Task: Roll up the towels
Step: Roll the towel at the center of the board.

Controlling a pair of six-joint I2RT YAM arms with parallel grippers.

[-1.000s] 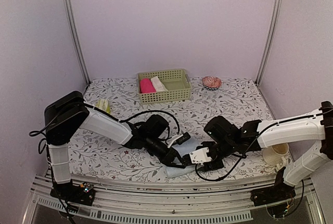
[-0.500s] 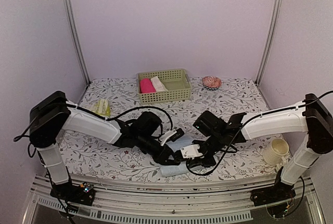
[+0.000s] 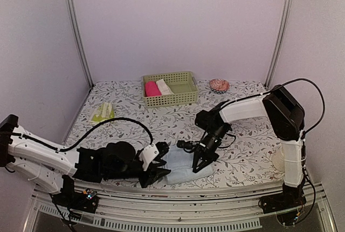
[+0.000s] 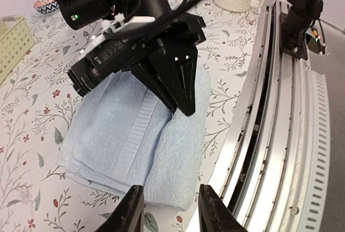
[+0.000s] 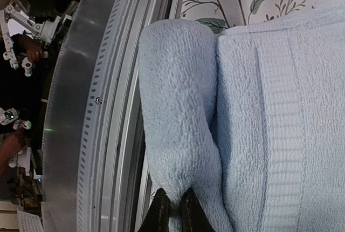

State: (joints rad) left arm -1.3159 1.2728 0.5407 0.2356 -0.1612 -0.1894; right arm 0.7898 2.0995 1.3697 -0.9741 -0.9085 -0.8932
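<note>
Right gripper (image 4: 186, 108), jaws together, is pinning the half-rolled blue towel (image 4: 124, 135) near the worktop (image 4: 32, 81) edge; left gripper (image 4: 167, 210), jaws apart, is hovering. Letting go now could be risking the roll springing open.

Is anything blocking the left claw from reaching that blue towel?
Nothing visible does. The left gripper, open, sits right at the edge of the blue towel; the right gripper touches the towel farther along, not between them.

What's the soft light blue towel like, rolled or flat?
Partly rolled: the light blue towel has its near edge curled over; the rest lies flat.
</note>
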